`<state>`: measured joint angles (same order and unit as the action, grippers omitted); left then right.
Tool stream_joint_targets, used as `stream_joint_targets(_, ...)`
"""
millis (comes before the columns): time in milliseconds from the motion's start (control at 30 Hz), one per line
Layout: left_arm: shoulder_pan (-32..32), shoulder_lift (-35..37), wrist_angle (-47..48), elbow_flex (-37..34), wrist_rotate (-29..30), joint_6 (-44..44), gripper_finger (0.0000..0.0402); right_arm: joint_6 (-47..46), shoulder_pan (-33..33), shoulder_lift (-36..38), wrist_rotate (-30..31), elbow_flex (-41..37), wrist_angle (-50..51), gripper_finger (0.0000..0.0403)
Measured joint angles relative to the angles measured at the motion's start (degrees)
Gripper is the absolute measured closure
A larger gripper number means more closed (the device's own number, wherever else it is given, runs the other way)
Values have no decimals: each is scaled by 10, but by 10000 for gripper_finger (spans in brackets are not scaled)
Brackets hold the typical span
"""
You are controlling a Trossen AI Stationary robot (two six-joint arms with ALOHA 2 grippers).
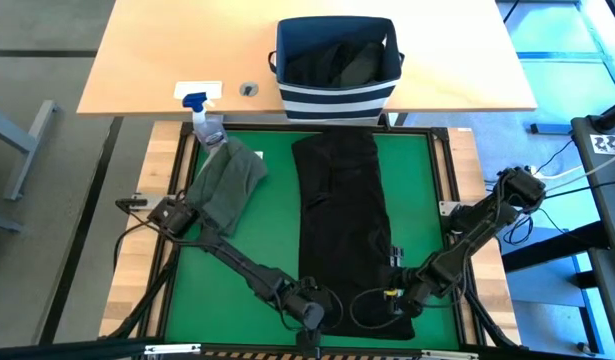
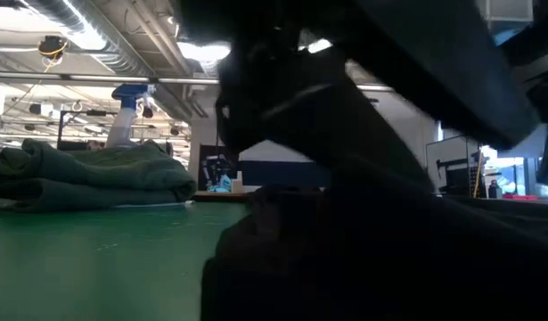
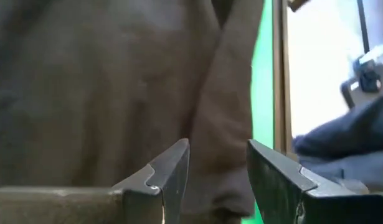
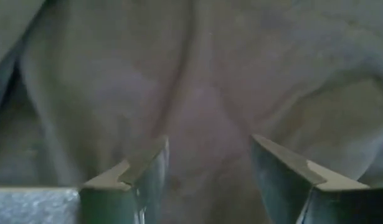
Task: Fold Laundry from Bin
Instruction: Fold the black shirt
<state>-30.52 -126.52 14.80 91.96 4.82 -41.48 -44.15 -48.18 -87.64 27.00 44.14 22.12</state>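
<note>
Your long black cloth garment lies flat down the middle of the green worktop, running from the navy striped fabric bin. Both pincers sit at its near end: left pincer at one corner, right pincer at the other. Both have jaws parted, cloth directly beneath, nothing clamped. Folded olive green garment lies apart, left side.

A robotics lab or workshop: exposed ceiling ducts and strip lights run at eleven o'clock in the low view, cables trail over bare concrete floor at three o'clock, and a green-matted work table sits centre.
</note>
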Motion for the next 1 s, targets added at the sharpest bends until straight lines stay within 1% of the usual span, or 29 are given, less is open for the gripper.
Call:
stream_joint_targets(167, -4, -5, 15, 0, -8, 15, 246, 36, 31, 0, 0, 0, 2, 181)
stream_joint_targets(400, -6, -5, 5, 0, -59, 13, 246, 57, 64, 0, -6, 0, 5, 181)
stream_joint_targets(467, -9, -5, 6, 0, -83, 11, 246, 57, 68, 0, -6, 0, 5, 181)
stream_joint_targets(567, -14, -5, -6, 0, -143, 11, 246, 57, 71, 0, -6, 0, 7, 181)
stream_joint_targets(667, -13, -5, -13, 0, -184, 0, 246, 57, 71, 0, -6, 0, 7, 181)
stream_joint_targets(833, -1, 4, -15, -1, -207, -48, 246, 57, 70, -1, -7, 0, 6, 181)
stream_joint_targets(900, 5, 13, -19, 0, -196, -49, 246, 57, 70, -1, -7, 0, 5, 181)
stream_joint_targets(933, 7, 15, -21, 1, -177, -47, 246, 57, 70, -1, -7, 0, 5, 181)
stream_joint_targets(1000, 10, 16, -21, 2, -118, -46, 246, 57, 70, -1, -7, 0, 4, 181)
